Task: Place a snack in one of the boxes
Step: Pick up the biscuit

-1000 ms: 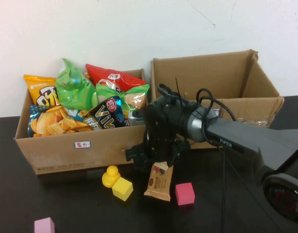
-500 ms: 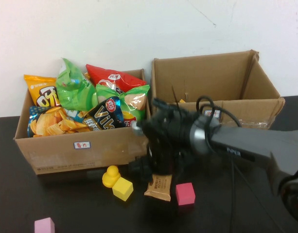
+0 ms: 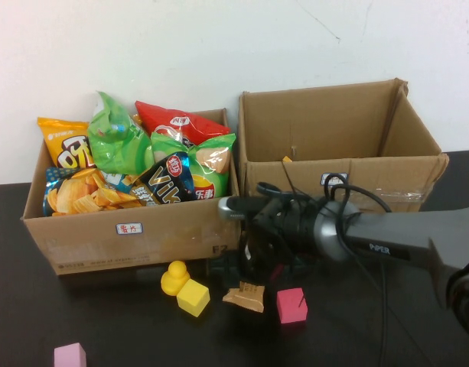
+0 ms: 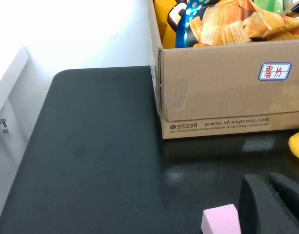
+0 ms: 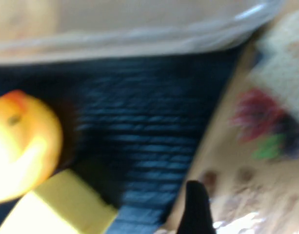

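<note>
We see the brown wrapped snack bar [image 3: 245, 297] on the black table [image 3: 104, 329], under our right gripper [image 3: 249, 277]; whether its jaws grip it, we cannot tell. Boxing it in the empty cardboard box [image 3: 337, 164] remains. Our left gripper [image 4: 273, 204] hangs by the pink cube [image 4: 220, 220].

You can read "95338 www.sf-express.com" on the left box [image 4: 222, 87], "PiPER" on the right arm [image 3: 387, 249], "Vi" on the black-and-blue bag [image 3: 171, 180].
</note>
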You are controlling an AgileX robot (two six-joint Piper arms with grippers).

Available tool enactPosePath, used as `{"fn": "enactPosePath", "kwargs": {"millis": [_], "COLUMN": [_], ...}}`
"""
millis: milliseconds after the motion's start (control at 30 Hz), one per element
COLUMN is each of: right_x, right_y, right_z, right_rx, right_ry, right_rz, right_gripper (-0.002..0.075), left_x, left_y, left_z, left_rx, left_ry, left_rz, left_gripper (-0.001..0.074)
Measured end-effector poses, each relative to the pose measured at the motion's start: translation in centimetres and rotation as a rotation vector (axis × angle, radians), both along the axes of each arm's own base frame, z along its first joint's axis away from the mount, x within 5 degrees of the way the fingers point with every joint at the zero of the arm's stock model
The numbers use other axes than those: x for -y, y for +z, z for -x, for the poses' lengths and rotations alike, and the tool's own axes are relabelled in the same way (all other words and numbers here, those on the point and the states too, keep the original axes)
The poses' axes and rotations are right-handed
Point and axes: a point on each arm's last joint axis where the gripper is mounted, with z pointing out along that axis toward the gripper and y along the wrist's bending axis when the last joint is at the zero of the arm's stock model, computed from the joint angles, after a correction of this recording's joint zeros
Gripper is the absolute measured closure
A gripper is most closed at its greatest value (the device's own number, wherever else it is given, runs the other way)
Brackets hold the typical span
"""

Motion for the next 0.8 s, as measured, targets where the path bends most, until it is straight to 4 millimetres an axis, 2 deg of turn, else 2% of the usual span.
{"fn": "enactPosePath", "kwargs": {"millis": [133,300,467,533,633,800], "right_x": [0.5,0.2,0.0,0.0,0.0,-0.1], "right_y": [-0.7,-1.2,-1.4,-1.4,-1.4,-1.3], "right_z": [-0.7,-0.8,-0.9,-0.9,-0.8,-0.6], "right_rx": [0.007,0.02,0.026,0.025,0.023,0.021], "right_ry": [-0.013,-0.01,-0.009,-0.011,-0.01,0.01], "right_rz": [-0.005,-0.035,-0.057,-0.06,-0.06,-0.048], "right_gripper": [0.0246,0.0184,0.017,0.0195,0.0292,0.0297], "left_x": [0.0,0.0,0.0,0.0,0.0,0.0], "left_y": [0.0,0.0,0.0,0.0,0.0,0.0], "left_z": [0.0,0.0,0.0,0.0,0.0,0.0], "left_rx": [0.0,0.0,0.0,0.0,0.0,0.0], "left_ry": [0.0,0.0,0.0,0.0,0.0,0.0], "left_rz": [-0.002,-0.003,-0.003,-0.003,-0.003,-0.003], "left_gripper": [0.0738,0.0738,0.0738,0.0738,0.0738,0.0738]}}
